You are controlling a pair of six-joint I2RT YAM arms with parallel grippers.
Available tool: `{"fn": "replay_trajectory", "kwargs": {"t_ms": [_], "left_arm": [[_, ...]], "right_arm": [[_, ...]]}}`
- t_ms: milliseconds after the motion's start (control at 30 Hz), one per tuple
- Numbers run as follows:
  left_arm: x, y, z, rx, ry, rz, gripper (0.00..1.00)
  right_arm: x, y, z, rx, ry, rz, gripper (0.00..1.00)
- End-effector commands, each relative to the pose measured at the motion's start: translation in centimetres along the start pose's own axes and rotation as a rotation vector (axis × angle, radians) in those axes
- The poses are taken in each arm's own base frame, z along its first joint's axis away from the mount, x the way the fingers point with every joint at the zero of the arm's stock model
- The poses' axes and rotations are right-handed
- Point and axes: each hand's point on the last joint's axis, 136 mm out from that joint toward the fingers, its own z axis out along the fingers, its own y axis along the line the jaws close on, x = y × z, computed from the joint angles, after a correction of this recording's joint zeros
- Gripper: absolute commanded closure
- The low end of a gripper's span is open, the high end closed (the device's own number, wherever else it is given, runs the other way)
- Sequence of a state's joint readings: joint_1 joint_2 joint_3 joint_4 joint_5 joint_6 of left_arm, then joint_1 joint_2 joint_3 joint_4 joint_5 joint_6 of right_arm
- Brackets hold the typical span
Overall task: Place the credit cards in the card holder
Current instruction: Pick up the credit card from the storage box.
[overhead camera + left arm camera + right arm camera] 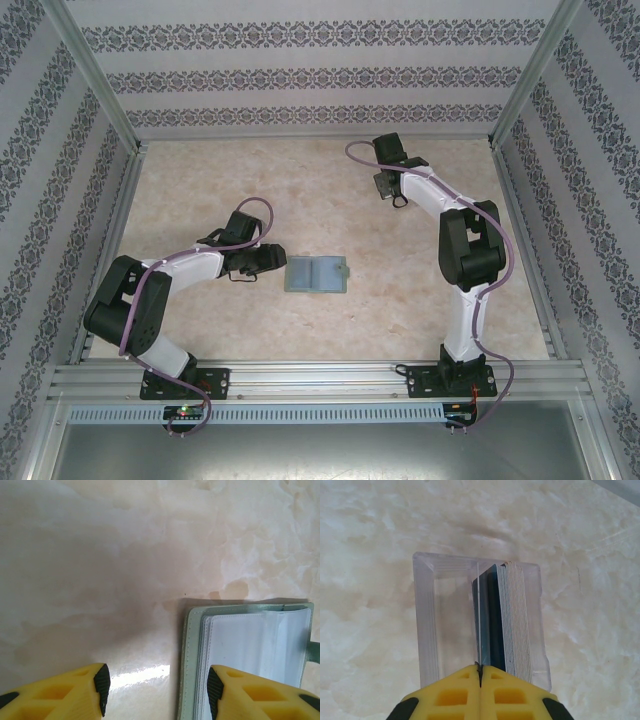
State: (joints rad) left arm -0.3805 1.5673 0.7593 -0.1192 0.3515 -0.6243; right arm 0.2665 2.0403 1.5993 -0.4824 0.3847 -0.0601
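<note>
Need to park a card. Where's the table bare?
Bare: the far-left corner, and between the card holder and the right arm's base. Crowded: the card holder's left edge by the left gripper; the clear box at the right gripper.

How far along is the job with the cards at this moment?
Done: the wallet lies open on the table, its sleeves looking empty. In hand: the right tool is shut at the cards standing in the clear box; the left tool hovers open at the wallet's edge. Left: moving every card.
</note>
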Motion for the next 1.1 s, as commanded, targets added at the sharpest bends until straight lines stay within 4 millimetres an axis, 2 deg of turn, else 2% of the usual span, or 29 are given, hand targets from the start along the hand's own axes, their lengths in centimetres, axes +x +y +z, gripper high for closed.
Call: {"fn": "replay_trajectory", "kwargs": {"t_ms": [0, 200, 367, 433, 600, 700, 800, 967, 1067], "left_arm": [[0.1, -0.6, 0.0, 0.019, -0.006, 0.022, 0.44], [0.0, -1.0, -0.3, 0.035, -0.005, 0.024, 0.44], [-0.3, -1.4, -0.8, 0.041, -0.013, 0.027, 0.44], [-0.4, -1.6, -0.8, 0.054, -0.019, 0.028, 0.44], [-0.3, -2.3, -1.1, 0.081, -0.007, 0.031, 0.43], [-0.1, -2.7, -1.6, 0.102, -0.002, 0.044, 0.42], [0.8, -3.2, -2.1, 0.139, 0.029, 0.062, 0.38], [2.1, -3.1, -2.1, 0.169, 0.055, 0.045, 0.36], [2.3, -2.9, -1.8, 0.174, 0.06, 0.033, 0.37]], "right_arm": [[-1.2, -0.2, -2.2, -0.011, -0.043, 0.007, 1.0], [-1.6, 0.3, -4.1, -0.128, -0.064, 0.1, 1.0], [-2.3, -0.3, -7.4, -0.247, -0.107, 0.279, 1.0], [-2.0, -0.1, -8.5, -0.307, -0.106, 0.357, 1.0], [-0.7, 3.2, -12.1, -0.642, -0.1, 0.565, 1.0], [1.1, 5.4, -14.2, -0.769, -0.073, 0.624, 1.0], [3.8, 8.2, -15.7, -0.861, -0.032, 0.685, 1.0], [9.7, 14.4, -17.4, -0.962, 0.051, 0.737, 1.0], [11.8, 17.7, -18.6, -1.064, 0.058, 0.74, 1.0]]}}
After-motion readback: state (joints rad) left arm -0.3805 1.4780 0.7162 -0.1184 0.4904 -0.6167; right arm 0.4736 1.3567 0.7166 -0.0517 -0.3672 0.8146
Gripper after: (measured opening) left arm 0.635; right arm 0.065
